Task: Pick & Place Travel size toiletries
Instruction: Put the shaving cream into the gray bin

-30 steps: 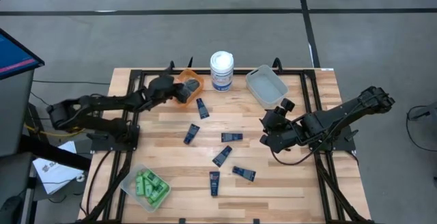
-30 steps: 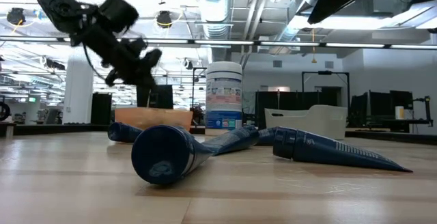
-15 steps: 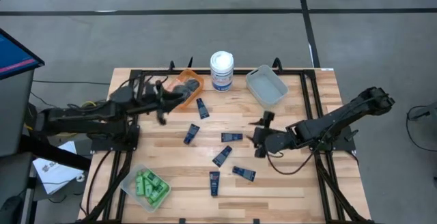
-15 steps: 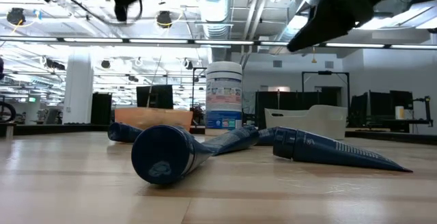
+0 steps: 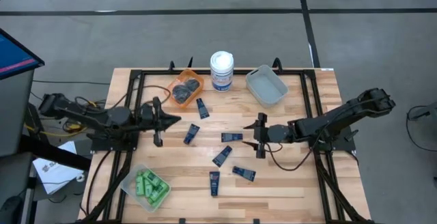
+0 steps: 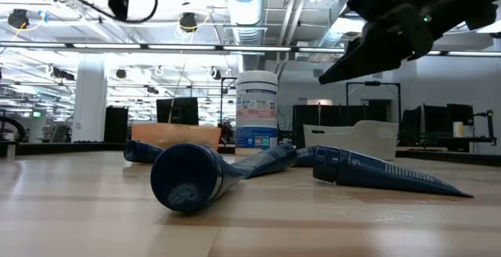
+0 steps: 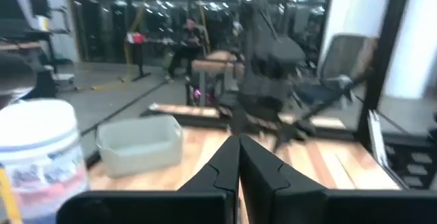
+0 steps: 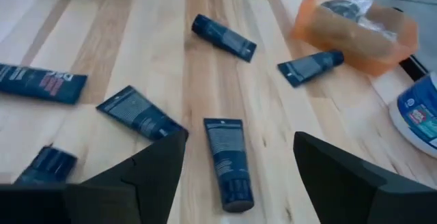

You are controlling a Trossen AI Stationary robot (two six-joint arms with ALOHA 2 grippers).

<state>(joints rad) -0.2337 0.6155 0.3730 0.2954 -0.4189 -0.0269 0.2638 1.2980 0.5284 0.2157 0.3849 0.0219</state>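
High view: scattered flat navy tubes.

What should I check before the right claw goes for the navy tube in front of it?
1. Right claw open: ok, fingers spread wide in its wrist view.
2. Navy tube lying between the fingers' line: ok.
3. Tube clear of neighbouring tubes: ok, apart.
4. Left claw out of the way: ok, shut and empty, over the table's left side.
5. Orange bin reachable: ok, it holds dark pots.
6. Claw height above the table: still well clear of it.
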